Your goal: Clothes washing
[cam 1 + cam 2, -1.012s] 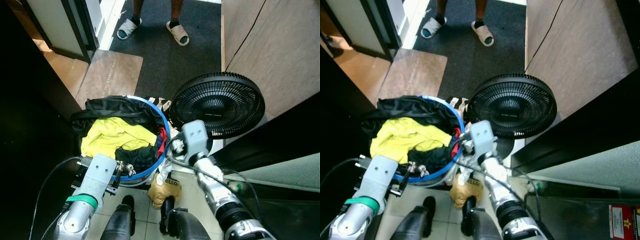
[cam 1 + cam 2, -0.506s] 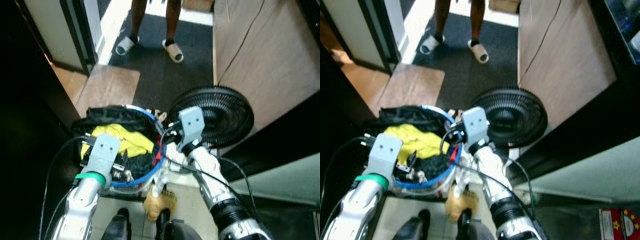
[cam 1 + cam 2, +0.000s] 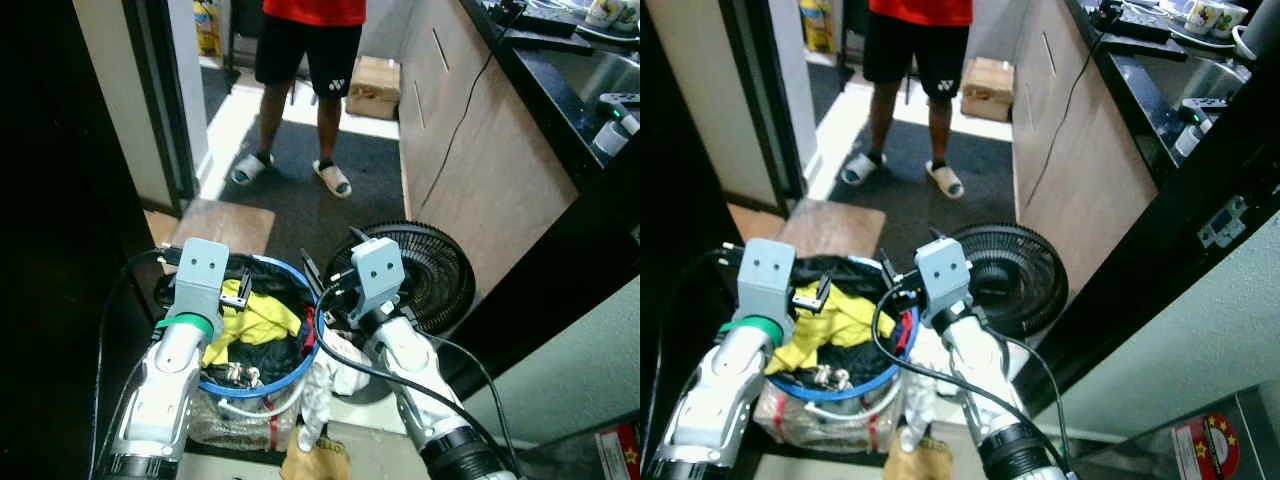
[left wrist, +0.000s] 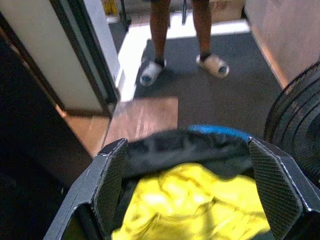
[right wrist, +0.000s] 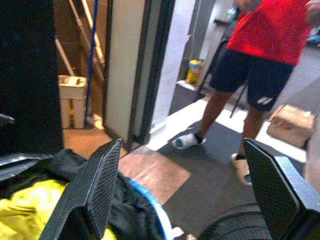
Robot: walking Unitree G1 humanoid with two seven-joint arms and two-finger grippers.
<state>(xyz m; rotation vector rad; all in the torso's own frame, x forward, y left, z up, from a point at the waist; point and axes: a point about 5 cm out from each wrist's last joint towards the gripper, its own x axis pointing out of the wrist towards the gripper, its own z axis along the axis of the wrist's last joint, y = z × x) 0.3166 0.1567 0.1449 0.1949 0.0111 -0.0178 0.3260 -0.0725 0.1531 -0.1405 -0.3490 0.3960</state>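
A round blue-rimmed laundry basket point(image 3: 290, 372) sat on the floor between the 2 arms, heaped with a crumpled yellow garment point(image 3: 252, 322) and dark clothes point(image 4: 185, 145). The left claw point(image 4: 192, 192) hung over the pile, fingers spread wide with nothing between them. The right claw point(image 5: 185, 190) hovered at the basket's right edge, also spread and empty. A black grilled fan point(image 3: 432, 275) lay just right of the basket. A person point(image 3: 305, 60) in sandals stood beyond.

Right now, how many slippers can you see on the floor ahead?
2. Both are on the feet of the person standing on the dark mat beyond the laundry basket: the left slipper nearer the doorway, the right slipper nearer the wooden cabinet.
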